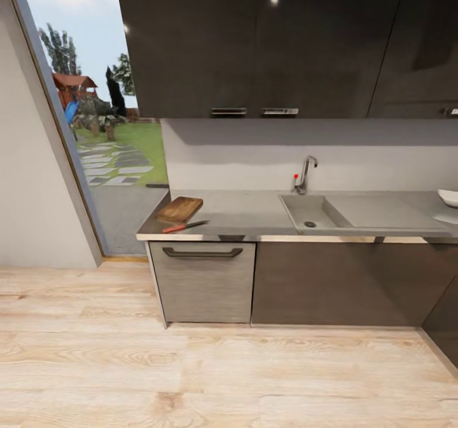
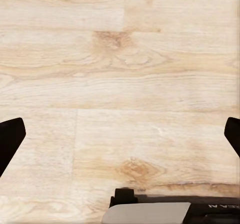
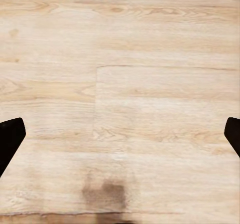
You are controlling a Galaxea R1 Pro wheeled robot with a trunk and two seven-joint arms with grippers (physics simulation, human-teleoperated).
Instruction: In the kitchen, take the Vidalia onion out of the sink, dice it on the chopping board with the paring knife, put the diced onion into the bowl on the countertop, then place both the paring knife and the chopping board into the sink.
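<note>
Left gripper [image 2: 120, 134]: jaws apart, nothing between them; dark fingertips [image 2: 10, 139] at both edges of the left wrist view, over the wood floor [image 2: 120, 74].
Right gripper [image 3: 120, 134]: jaws apart, nothing held; dark fingertips [image 3: 10, 139] at both edges of the right wrist view, over the same pale floorboards [image 3: 120, 84].
Floor: light wood planks [image 1: 191, 371] between the camera and the cabinet fronts in the head view.
Countertop [image 1: 245, 215]: glossy grey, thin light edge, above dark grey lower cabinets [image 1: 337, 285] and a paler drawer front with a dark handle [image 1: 202, 282].
Chopping board [image 1: 180, 209]: brown, lying flat at the counter's left end.
Knife [image 1: 184, 226]: orange-red handle, dark blade, flat on the counter just in front of the board, near the front edge, blade pointing towards the sink.
Sink [image 1: 316, 214]: grey basin with round drain, right of the board and knife; flat drainboard on its right.
Tap [image 1: 305, 175]: chrome, red-tipped lever, behind the basin.
Onion: not in the basin.
Bowl [image 1: 449, 198]: white, on the counter at the far right, cut by the picture edge.
Upper cabinets [image 1: 267, 40]: glossy black.
Glass door [image 1: 95, 97]: left of the counter, garden beyond.
</note>
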